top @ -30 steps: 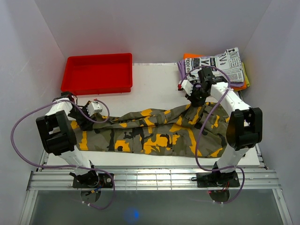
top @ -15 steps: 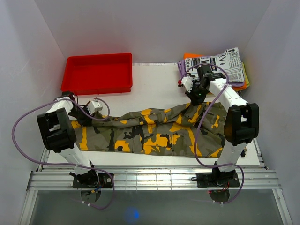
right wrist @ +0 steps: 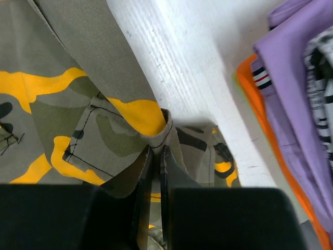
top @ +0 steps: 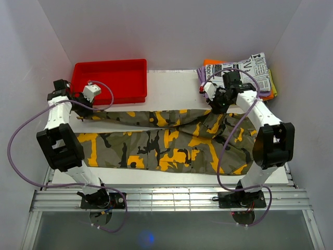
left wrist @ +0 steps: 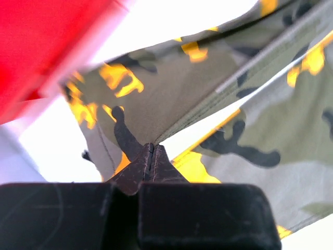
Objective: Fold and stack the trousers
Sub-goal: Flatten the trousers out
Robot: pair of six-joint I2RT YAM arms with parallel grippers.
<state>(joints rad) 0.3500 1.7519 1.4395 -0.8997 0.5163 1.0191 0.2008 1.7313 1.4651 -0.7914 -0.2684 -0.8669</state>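
Where trousers [top: 171,146] lie, red tray [top: 112,83] behind-left, garment stack [top: 260,73] behind-right.

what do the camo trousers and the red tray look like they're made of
The trousers: woven cloth, likely cotton, matte; it creases, drapes, and shows stitched seams. The red tray: probably moulded plastic, smooth, slightly glossy, with rounded corners and a raised rim.

We see the right gripper [right wrist: 156,152] pinching a raised fold of the trousers [right wrist: 78,120], whose camouflage cloth fills the left of the frame. To the right, across a strip of white table [right wrist: 177,67], a purple garment [right wrist: 307,73] lies on an orange garment [right wrist: 263,125], with a black-and-white printed garment [right wrist: 322,67] at the edge.
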